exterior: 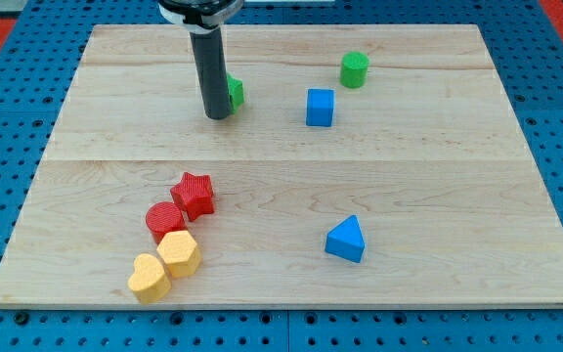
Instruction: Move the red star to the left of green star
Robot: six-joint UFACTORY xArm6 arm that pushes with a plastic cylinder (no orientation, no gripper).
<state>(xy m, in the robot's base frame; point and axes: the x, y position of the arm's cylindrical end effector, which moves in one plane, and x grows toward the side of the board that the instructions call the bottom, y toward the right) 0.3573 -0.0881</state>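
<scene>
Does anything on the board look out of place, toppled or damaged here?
Nothing stands out. All blocks sit flat on the board. My tip stands against the green star, partly hiding it; the red star sits below, touching the red cylinder.

The straight dark rod [211, 73] stands in front of a small green block [235, 93], hiding most of it, so only a sliver shows on the rod's right and its shape cannot be made out. My tip [217, 116] rests at that block's lower left. The rod's upper mount [198, 12] is cut off by the view's top edge.
</scene>
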